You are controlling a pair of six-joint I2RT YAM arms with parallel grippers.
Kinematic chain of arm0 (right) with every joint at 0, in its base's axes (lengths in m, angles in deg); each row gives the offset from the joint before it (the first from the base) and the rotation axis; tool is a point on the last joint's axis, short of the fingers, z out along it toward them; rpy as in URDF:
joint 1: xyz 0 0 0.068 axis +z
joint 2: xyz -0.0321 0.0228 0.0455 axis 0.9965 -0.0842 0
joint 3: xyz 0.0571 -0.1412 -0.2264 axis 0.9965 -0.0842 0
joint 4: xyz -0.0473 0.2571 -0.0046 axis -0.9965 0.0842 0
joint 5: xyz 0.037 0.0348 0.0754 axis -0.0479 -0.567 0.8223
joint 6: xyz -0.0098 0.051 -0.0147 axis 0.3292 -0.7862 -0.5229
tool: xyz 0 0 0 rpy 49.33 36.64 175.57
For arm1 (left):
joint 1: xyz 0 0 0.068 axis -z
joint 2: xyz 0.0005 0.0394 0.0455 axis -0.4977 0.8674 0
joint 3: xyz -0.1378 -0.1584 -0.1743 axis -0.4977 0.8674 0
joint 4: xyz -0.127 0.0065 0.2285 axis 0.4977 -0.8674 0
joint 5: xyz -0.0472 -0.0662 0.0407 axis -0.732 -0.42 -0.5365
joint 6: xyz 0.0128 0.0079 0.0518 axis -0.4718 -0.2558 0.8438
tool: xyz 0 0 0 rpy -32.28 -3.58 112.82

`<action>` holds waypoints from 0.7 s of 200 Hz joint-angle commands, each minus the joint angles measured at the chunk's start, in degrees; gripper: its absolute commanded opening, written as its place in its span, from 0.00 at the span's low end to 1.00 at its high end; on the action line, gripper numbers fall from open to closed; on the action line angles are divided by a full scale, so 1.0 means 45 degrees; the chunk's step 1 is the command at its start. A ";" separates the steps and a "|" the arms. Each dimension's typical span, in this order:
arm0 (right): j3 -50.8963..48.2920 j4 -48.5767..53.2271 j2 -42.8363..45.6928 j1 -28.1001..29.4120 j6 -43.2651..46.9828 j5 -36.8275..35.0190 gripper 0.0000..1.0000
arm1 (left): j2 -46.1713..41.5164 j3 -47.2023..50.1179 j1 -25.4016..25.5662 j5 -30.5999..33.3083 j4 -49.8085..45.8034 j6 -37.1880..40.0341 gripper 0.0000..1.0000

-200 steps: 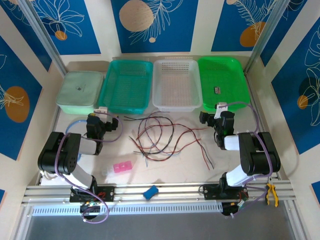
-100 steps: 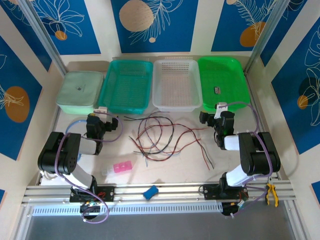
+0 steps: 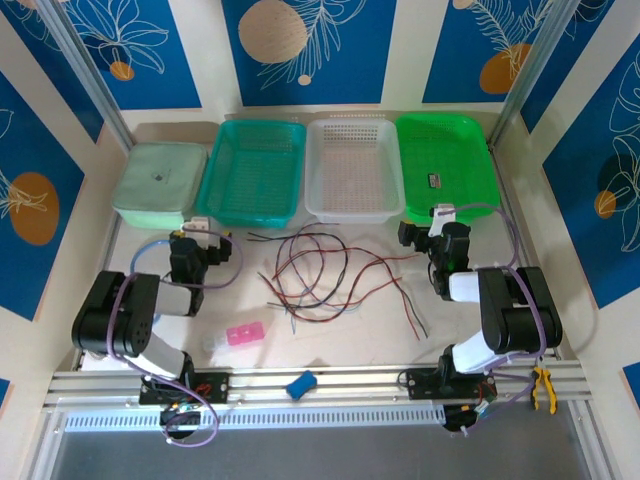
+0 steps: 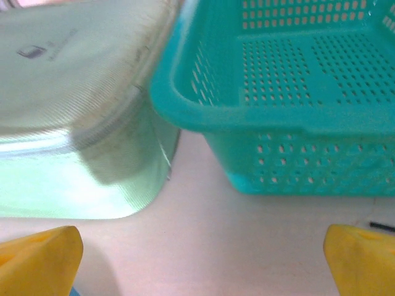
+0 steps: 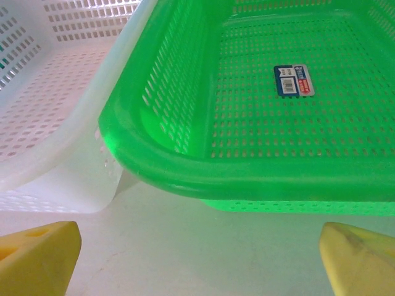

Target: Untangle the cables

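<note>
The cables lie flat in the middle of the table, a loose tangle of very thin red, black and greyish wires. Toward the left of the heap they curl in open loops that cross over one another. From there, long red and dark strands trail off to the right and fan into a few straighter loose ends at the near right.

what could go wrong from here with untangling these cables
1. The cables cross each other in loose loops mid-table, so pulling one strand could drag the whole bunch or tighten a crossing.
2. They are thin and lie flat on the table, so the open left claw or the open right claw may miss or pinch several at once.
3. A dragged strand might sweep the pink item nearby.
</note>
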 commanded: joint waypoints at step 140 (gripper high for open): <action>-0.0846 0.5143 0.6538 0.0106 -0.0573 -0.0987 0.99 | -0.7504 -0.2596 0.0226 0.1430 -1.1754 -0.3253 1.00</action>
